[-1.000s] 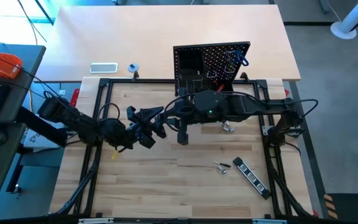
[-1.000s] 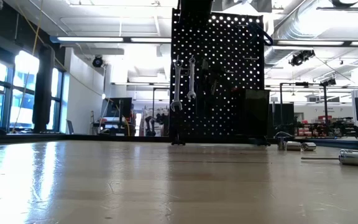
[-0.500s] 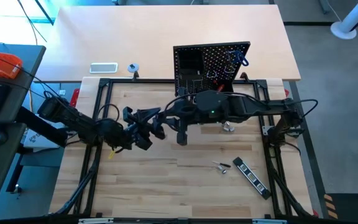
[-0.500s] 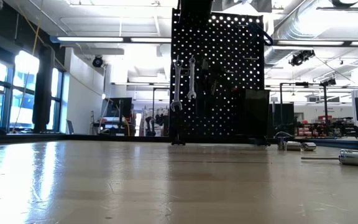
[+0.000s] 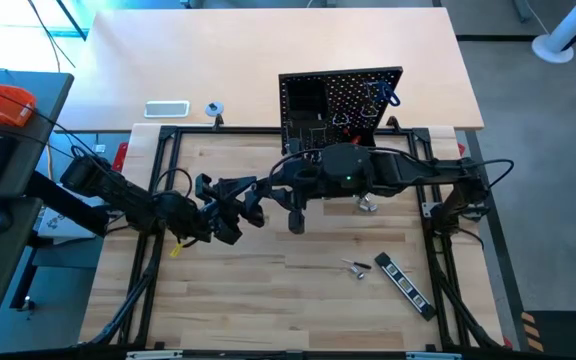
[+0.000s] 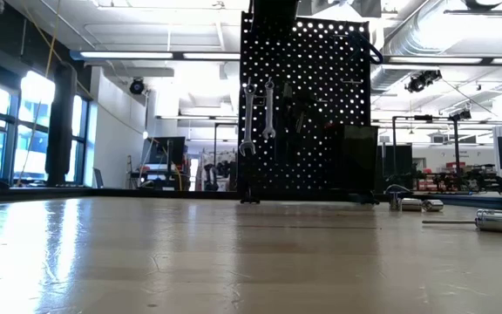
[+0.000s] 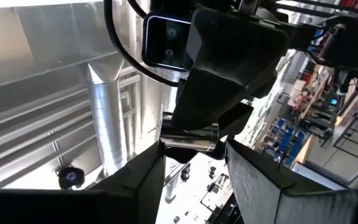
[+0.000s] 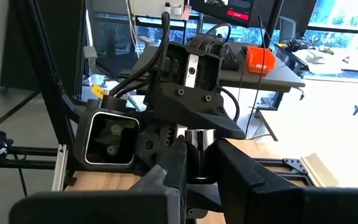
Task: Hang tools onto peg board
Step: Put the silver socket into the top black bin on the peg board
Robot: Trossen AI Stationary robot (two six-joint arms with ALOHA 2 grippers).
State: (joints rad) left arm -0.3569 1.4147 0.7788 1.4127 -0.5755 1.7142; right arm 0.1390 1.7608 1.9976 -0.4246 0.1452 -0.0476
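The left arm has eased a touch to the left over the last second, and the right arm has hardly stirred. Both meet above the middle of the desk (image 5: pixel 268 290).

The short silver metal cylinder (image 7: pixel 188 135) sits in the air between them. Its long axis runs crosswise, from one left finger toward the other. The overhead view hides it under the wrists, so I cannot tell which way it points across the desk.

The right end effector (image 8: pixel 197 149) is clamped on the cylinder, its fingers drawn in close on either side. The left end effector (image 7: pixel 194 162) flanks it with its fingers apart (a gap shows on one side).

The upright black perforated peg board (image 5: pixel 343 100) stands at the far edge, far and right of the meeting point. That puts the right arm nearer to it. Two silver wrenches (image 6: pixel 258 113) already hang on its front.
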